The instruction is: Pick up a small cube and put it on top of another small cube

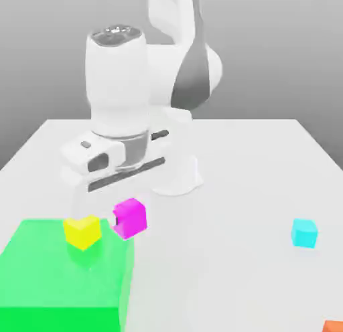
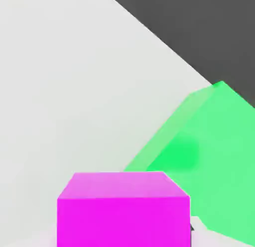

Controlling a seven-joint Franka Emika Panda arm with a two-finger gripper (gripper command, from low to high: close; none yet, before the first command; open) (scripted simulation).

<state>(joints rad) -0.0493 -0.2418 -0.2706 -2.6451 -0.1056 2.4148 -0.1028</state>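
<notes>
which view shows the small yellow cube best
The exterior view: the small plain yellow cube shows whole there, resting on the large flat green block, with the small magenta-pink cube close beside it. The hand view gives the magenta cube and part of the green block, nothing clearly yellow.

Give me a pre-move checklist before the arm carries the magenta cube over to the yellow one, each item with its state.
1. Gripper shut on the magenta cube: ok.
2. Magenta cube lifted off the table: ok, it looks raised in the exterior view.
3. Yellow cube upright on the green block, top free: ok.
4. Magenta cube higher than the yellow cube's top: cannot tell.
5. Cyan cube away from the path: ok.
6. Grip centred on the cube: cannot tell.
</notes>
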